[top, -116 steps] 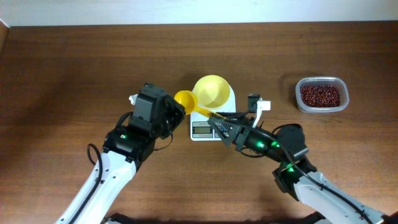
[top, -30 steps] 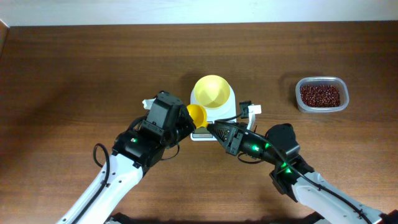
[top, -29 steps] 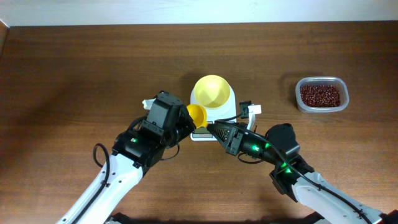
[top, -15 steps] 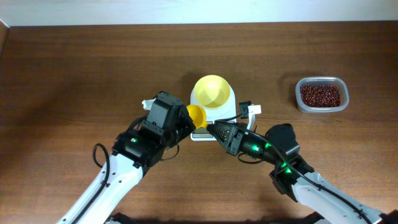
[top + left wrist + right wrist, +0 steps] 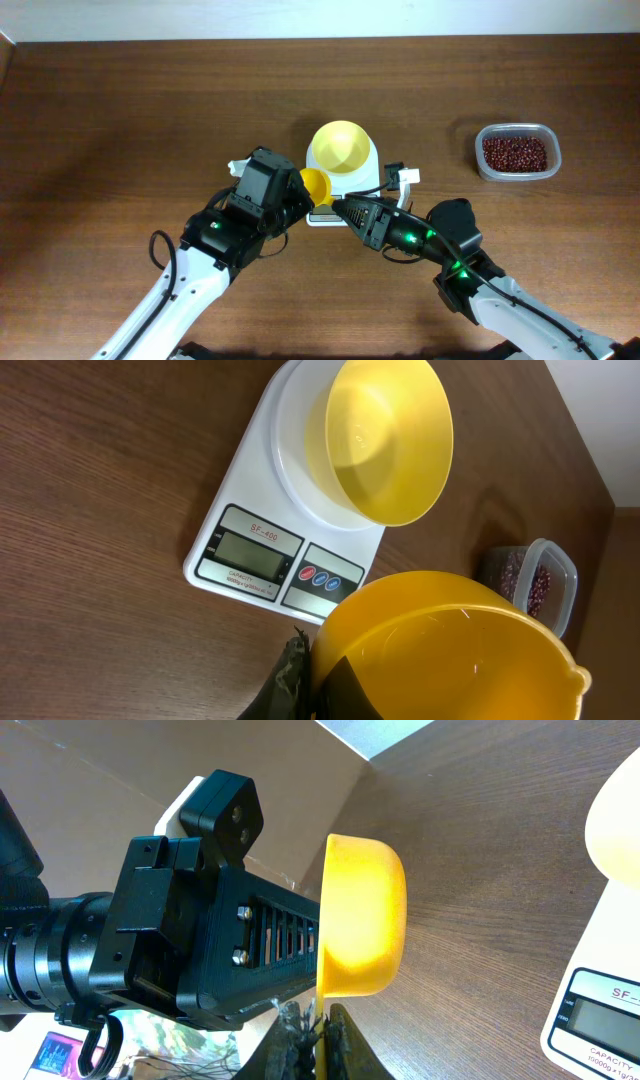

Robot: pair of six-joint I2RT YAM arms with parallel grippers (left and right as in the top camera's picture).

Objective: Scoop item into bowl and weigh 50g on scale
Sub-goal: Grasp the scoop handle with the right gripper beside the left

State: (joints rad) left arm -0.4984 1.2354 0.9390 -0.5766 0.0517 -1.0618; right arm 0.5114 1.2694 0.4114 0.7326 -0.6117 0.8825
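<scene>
Just left of the scale's [image 5: 250, 510] front, the left end effector [image 5: 298, 195] and right end effector [image 5: 318, 1045] both pinch the scoop [image 5: 315, 184], the right one on its handle. The bowl [image 5: 340, 147] sits empty on the scale; the beans [image 5: 515, 153] lie well right. Best to loosen one grip fully before parting.

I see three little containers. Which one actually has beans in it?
The clear rounded-rectangular plastic tub, off to the right, full of reddish-brown beans. The pale yellow round bowl on the white scale and the darker yellow scoop are both empty.
</scene>
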